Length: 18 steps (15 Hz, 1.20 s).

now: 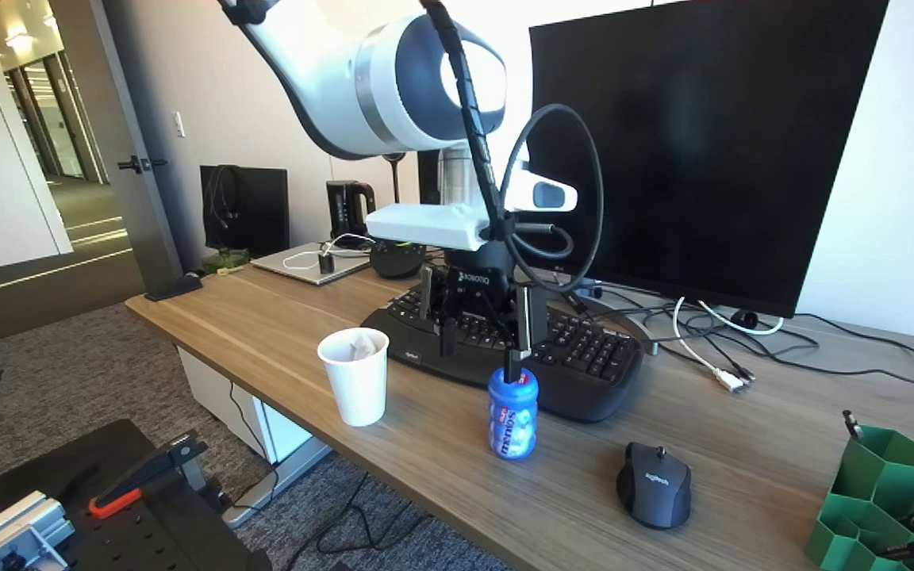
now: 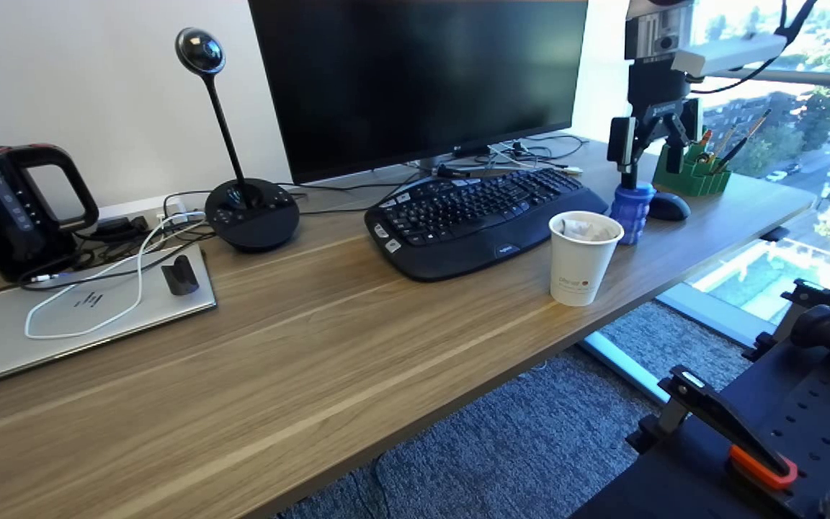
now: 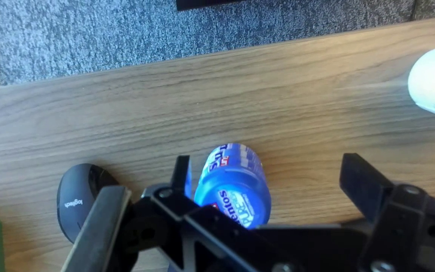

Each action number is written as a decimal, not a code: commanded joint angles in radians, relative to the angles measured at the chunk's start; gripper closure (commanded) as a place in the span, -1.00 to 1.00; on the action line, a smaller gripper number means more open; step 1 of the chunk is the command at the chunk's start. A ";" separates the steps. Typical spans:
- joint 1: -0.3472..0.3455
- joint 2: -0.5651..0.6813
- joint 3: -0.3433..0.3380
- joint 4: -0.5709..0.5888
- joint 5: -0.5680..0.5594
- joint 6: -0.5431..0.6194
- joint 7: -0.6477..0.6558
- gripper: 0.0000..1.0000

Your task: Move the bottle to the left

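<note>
The blue bottle (image 1: 513, 424) stands upright on the wooden desk, near its front edge, and shows in both exterior views. My gripper (image 1: 480, 353) is pointing down just above it, jaws wide apart. One fingertip overlaps the bottle's cap in an exterior view, while its opposite hangs over the keyboard side. Seen from the wrist, the bottle (image 3: 236, 177) lies between the spread fingers of the gripper (image 3: 266, 168), much closer to the left one, with bare wood up to the right one. Whether that near finger touches the bottle I cannot tell. Part of the cap is hidden behind the gripper's linkage.
A white paper cup (image 2: 581, 267) stands beside the bottle, close to the desk edge. Behind are a black keyboard (image 2: 487, 223) and a large monitor (image 1: 687, 151). A mouse (image 1: 655, 488) and a green pen holder (image 1: 862, 484) are on the bottle's side away from the cup.
</note>
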 commanded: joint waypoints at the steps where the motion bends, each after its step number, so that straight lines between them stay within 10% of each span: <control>1: 0.015 -0.018 -0.017 -0.009 0.004 -0.016 0.055 -1.00; 18: -0.033 0.013 0.023 0.108 0.058 -0.128 -0.222 -1.00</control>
